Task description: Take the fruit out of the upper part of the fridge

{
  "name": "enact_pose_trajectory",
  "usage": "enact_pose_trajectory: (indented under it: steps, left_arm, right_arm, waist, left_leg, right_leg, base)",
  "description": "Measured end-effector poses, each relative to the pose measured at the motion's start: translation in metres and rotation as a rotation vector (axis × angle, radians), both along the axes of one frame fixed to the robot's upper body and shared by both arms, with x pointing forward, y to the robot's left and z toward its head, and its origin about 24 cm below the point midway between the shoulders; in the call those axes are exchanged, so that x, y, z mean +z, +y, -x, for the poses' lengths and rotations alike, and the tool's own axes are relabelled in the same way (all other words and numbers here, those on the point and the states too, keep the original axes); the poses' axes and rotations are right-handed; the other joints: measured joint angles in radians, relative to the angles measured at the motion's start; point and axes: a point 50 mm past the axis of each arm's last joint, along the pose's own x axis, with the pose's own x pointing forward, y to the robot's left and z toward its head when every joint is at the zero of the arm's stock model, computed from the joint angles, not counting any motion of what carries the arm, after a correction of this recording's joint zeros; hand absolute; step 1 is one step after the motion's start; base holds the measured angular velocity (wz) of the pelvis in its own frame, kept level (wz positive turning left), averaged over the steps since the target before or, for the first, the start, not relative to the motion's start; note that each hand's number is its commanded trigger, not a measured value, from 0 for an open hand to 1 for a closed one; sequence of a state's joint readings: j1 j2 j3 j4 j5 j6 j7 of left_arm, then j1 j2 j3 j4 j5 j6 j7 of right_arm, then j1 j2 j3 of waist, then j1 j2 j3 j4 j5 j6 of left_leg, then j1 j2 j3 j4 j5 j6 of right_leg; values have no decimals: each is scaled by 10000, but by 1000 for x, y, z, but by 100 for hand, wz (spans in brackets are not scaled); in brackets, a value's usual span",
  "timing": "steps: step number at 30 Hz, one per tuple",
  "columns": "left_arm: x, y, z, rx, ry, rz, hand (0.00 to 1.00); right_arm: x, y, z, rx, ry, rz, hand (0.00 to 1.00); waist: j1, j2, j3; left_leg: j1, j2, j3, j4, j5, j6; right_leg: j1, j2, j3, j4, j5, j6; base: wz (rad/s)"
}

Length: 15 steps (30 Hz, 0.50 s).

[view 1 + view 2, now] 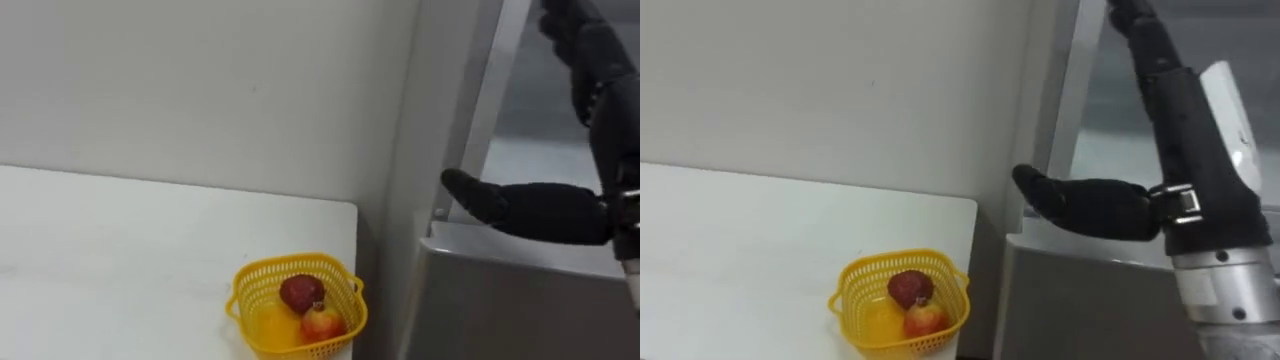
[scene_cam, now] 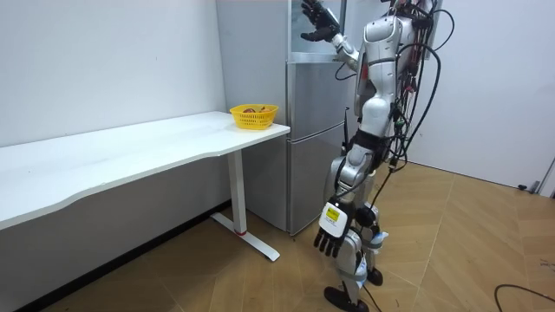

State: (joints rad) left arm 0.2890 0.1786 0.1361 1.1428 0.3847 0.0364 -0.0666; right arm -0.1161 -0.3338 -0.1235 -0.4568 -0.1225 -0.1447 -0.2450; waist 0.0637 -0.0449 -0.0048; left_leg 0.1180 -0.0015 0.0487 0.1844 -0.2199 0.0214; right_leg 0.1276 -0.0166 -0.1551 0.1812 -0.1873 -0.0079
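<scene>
I stand facing the grey fridge (image 2: 312, 130), which is next to the white table's end. My right hand (image 1: 1195, 150) is raised in front of the upper fridge, open, with its fingers (image 1: 590, 60) stretched upward along the door's pale edge strip (image 1: 475, 130). Its thumb (image 1: 480, 197) points left, just above the top of the lower door (image 1: 500, 300). It holds nothing. The upper door stands open. In the room view my left hand (image 2: 332, 232) hangs low at my side, fingers relaxed and empty.
A yellow basket (image 1: 250, 278) with a dark red fruit (image 1: 300, 292), a red-yellow fruit and an orange one sits at the white table's (image 1: 120, 250) corner near the fridge. A plain wall runs behind the table. Wooden floor lies behind me.
</scene>
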Motion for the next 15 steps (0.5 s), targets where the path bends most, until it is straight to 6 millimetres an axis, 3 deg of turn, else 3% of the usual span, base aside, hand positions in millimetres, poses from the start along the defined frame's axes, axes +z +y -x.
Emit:
enact_pose_trajectory:
  steps: [6, 15]
  left_arm:
    - [-1, -7, 12, -15, 272, 33, 0]
    - [-1, -6, 11, -77, 86, -616, 0]
  right_arm:
    - [-22, -18, 15, -1170, 252, -1107, 0]
    - [-78, -45, 32, -2611, 2320, -3072, 0]
  waist:
    - [-401, 298, -20]
    - [-846, 389, 5]
  left_leg:
    - [142, 72, 254, -19, -53, -25]
    - [167, 83, 557, -147, -52, -23]
  right_leg:
    - [-1, 43, 176, 47, 7, -9]
    - [-219, 67, 449, 50, 11, -18]
  base:
    - [-12]
    - [-11]
